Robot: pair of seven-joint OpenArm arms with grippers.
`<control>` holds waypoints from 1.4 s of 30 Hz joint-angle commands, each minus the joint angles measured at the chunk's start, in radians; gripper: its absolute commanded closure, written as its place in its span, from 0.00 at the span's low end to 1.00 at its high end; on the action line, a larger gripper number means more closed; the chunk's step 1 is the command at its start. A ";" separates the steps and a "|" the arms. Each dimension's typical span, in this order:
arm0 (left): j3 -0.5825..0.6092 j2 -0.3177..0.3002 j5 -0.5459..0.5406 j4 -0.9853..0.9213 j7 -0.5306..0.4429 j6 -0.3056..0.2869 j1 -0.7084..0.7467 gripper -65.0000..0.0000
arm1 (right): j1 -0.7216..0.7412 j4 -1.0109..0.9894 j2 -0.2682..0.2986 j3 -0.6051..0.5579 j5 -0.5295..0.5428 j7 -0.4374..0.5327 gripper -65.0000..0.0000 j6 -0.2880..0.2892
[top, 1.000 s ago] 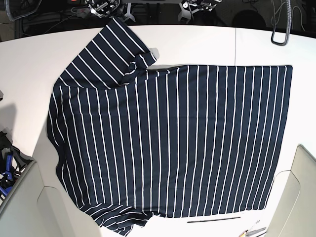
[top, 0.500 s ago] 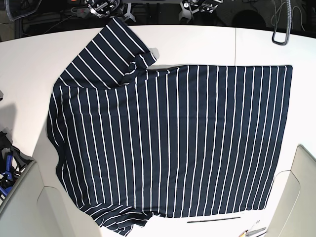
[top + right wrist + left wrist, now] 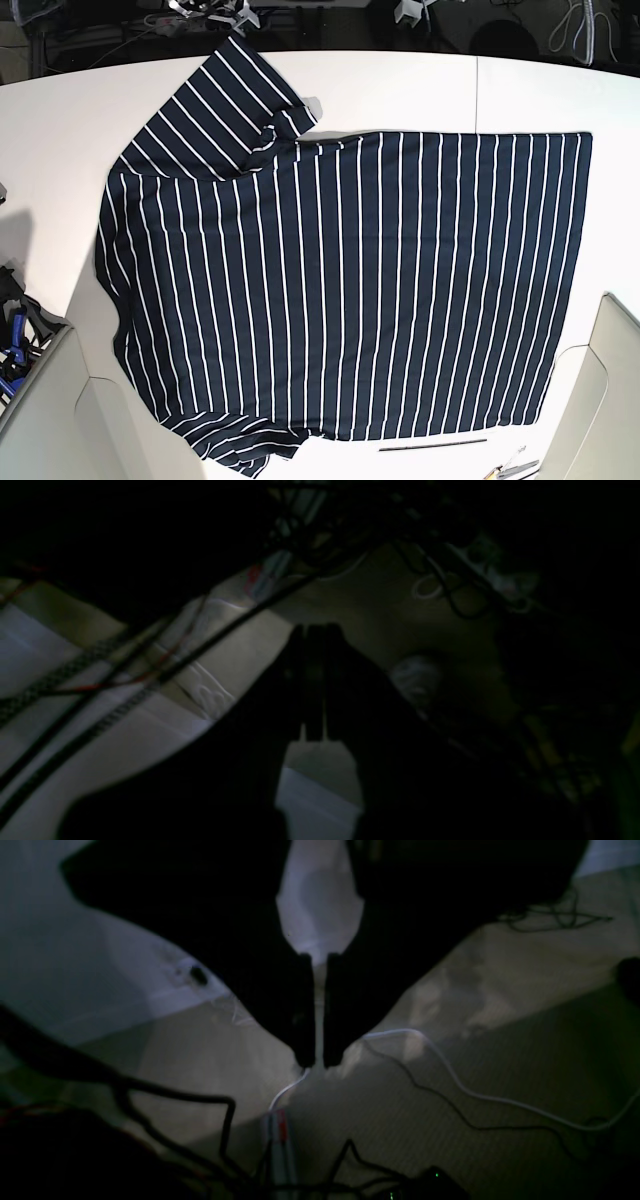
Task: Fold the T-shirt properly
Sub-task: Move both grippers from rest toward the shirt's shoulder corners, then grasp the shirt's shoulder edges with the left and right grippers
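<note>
The T-shirt (image 3: 340, 280), dark navy with thin white stripes, lies spread flat on the white table (image 3: 500, 90) in the base view. One sleeve (image 3: 225, 110) points to the far left, the other (image 3: 240, 450) lies at the near left. My left gripper (image 3: 315, 1060) is shut and empty, hanging over floor and cables behind the table. My right gripper (image 3: 314, 630) is shut and empty too, also off the table. Neither wrist view shows the shirt.
A thin dark rod (image 3: 432, 444) and small tools (image 3: 515, 465) lie at the near edge. Blue-handled items (image 3: 12, 345) sit at the left. Grey panels stand at the near right (image 3: 605, 400) and near left (image 3: 40, 410). Cables (image 3: 450, 1090) lie on the floor.
The arm parts at the far edge of the base view have pulled back almost out of sight. The T-shirt has not moved.
</note>
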 commanded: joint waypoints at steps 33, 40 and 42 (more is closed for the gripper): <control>-0.511 -0.148 -0.048 1.117 0.117 -0.050 0.775 0.90 | -0.869 1.444 0.456 0.474 0.427 -0.217 1.00 0.086; -0.706 -0.164 -0.102 1.302 0.214 -0.051 0.794 0.89 | -0.871 1.585 0.455 0.703 0.654 -0.257 1.00 0.123; -0.756 -0.164 -0.118 1.340 0.216 -0.050 0.793 0.80 | -0.859 1.603 0.447 0.760 0.693 -0.257 1.00 0.123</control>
